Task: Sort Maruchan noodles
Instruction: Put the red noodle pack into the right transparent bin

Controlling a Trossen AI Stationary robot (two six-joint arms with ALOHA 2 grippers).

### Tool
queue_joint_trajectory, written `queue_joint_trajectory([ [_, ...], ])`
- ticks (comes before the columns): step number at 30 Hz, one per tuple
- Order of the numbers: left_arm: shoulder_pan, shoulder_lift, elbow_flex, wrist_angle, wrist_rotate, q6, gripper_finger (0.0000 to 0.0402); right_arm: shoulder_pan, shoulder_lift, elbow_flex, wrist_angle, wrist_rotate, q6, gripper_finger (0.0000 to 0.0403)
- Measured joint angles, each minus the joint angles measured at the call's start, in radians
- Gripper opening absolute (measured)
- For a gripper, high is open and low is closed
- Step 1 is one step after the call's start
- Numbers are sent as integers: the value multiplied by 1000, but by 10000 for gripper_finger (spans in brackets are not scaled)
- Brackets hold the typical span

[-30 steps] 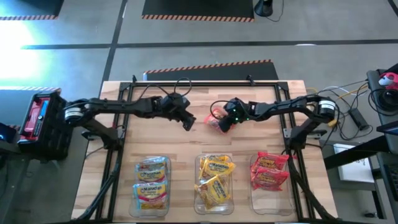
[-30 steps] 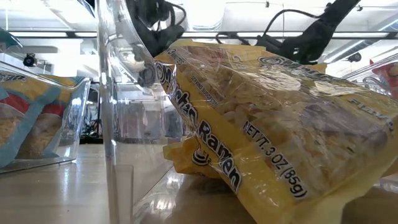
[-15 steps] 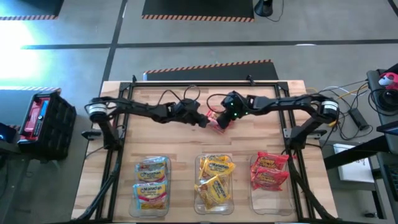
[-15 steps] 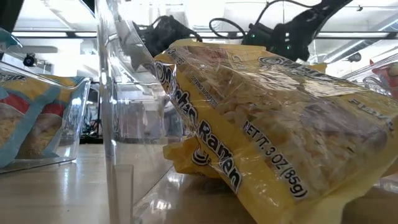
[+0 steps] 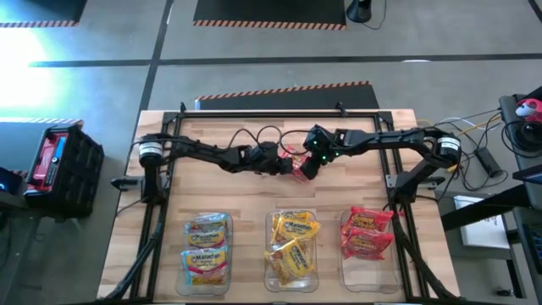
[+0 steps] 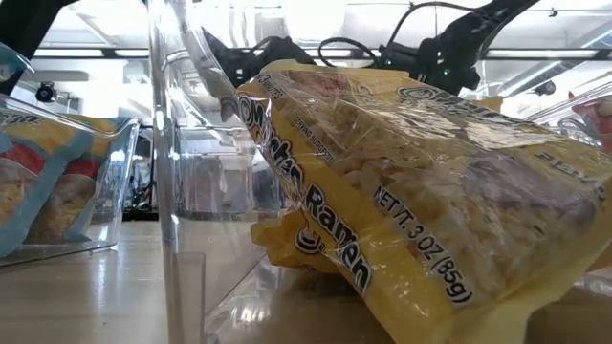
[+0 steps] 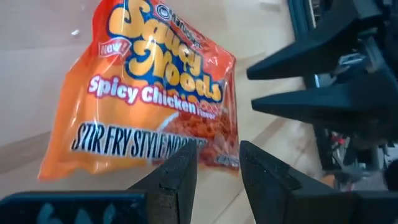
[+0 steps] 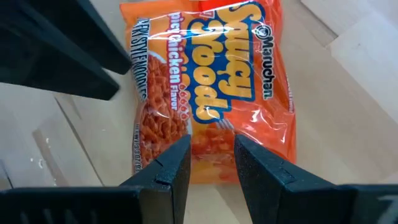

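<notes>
Workshop: hazard-striped concrete floor (image 5: 279, 89)
</notes>
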Motion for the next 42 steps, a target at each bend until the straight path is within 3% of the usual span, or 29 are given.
queue_joint_trajectory([
  [14, -2, 70, 8, -77, 13, -20, 103, -49, -5, -1, -156, -12, 2, 114],
  [18, 4, 70, 8, -150, 2, -10, 103, -84, -35, 5, -154, -96, -32, 114],
  [28, -11, 21, 21, 9, 91, 62, 103, -164, -87, 12, -152, -107, -52, 114],
  [36, 16, 77, 86, 14, 14, 123, 103, -163, -53, 10, -138, -107, -50, 114],
  [42, 24, 113, 99, -19, 26, 118, 100, -169, -54, 10, -134, -107, -40, 114],
])
